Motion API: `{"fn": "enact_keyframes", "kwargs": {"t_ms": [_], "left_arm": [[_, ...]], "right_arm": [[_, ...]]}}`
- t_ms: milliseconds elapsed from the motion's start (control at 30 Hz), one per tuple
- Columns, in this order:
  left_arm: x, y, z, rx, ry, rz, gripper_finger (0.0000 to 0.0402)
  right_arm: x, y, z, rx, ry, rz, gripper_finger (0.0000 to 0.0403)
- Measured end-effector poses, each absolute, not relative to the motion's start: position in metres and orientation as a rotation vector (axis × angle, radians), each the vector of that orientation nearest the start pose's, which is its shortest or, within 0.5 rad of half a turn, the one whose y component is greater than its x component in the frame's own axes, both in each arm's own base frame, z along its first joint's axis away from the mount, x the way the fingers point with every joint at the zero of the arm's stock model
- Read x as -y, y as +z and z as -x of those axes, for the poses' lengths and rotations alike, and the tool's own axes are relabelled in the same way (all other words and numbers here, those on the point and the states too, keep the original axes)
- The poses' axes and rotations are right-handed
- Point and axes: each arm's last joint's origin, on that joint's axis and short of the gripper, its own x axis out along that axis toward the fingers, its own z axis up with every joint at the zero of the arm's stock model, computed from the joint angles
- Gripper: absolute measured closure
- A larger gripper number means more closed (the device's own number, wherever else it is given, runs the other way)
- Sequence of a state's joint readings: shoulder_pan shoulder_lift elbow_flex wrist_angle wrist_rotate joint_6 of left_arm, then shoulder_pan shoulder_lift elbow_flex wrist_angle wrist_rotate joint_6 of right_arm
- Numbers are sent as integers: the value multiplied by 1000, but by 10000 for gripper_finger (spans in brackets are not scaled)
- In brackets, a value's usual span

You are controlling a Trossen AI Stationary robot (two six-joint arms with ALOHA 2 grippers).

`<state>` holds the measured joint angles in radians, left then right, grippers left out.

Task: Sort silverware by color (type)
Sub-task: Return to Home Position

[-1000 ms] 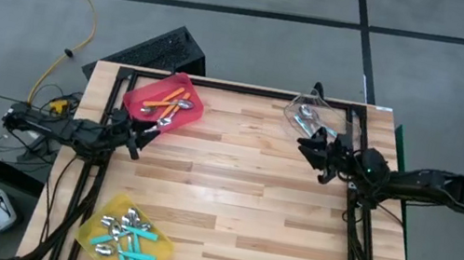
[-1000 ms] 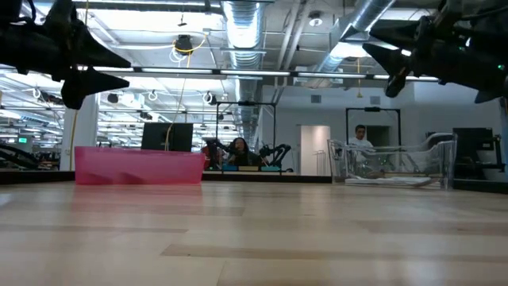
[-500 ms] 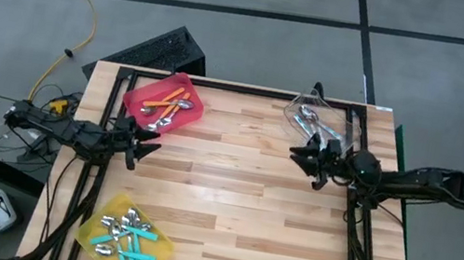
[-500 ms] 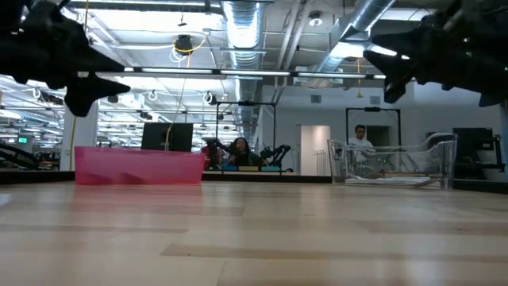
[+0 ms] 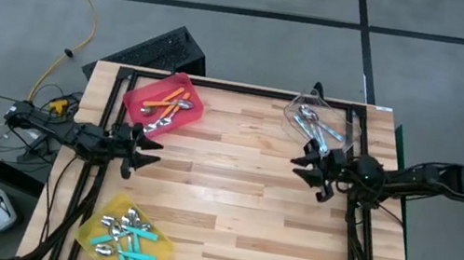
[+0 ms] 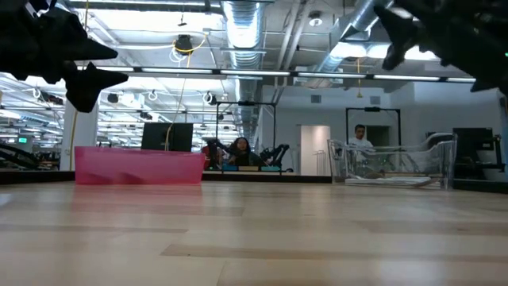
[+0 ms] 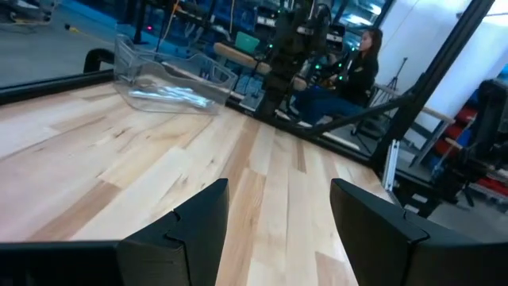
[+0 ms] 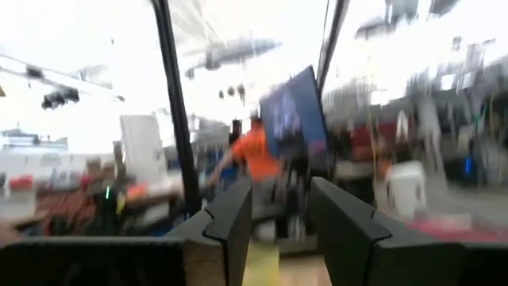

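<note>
My right gripper [image 5: 304,167]: jaws apart, empty, backed off clear bin [image 5: 356,122] to right-middle of frame. My left gripper [image 5: 149,148]: apart, empty, slid lower at left-middle. Silverware [image 5: 130,243] all binned: teal in yellow bin [image 5: 121,198] lower left, orange in red bin [image 5: 136,93] upper left, blue in clear. Sorting looks done.

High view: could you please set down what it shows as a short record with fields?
table: wooden top
red bin: top left of the table in the high view, holds orange-handled spoons
clear bin: top right, holds light-blue-handled spoons
yellow bin: bottom left, holds teal-handled spoons
left pincer: open, empty, raised over the table's left side
right pincer: open, empty, raised beside the clear bin
</note>
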<state>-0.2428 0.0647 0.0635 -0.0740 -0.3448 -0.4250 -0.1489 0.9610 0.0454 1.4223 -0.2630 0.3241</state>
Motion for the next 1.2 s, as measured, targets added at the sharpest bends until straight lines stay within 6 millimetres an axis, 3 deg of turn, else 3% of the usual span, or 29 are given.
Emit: {"fn": "enact_keyframes", "kwargs": {"t_ms": [133,333,500,600,867,1100,1200], "left_arm": [[14,175,-96,-34,113,442,196],[13,172,-96,-48,141,457,196],[12,171,-95,-51,181,526,196],[12,171,-95,-48,186,529,196],[13,179,-96,8,119,470,196],[13,181,-96,33,126,410,196],[13,182,-96,36,126,384,196]], "right_arm": [[24,224,-145,565,147,-208,249],[48,255,-133,674,188,-593,249],[54,285,-120,607,367,-488,249],[54,295,-115,595,334,-452,249],[48,268,-121,359,-37,-557,249],[18,271,-118,390,-60,-432,249],[10,263,-114,382,-89,-415,249]]}}
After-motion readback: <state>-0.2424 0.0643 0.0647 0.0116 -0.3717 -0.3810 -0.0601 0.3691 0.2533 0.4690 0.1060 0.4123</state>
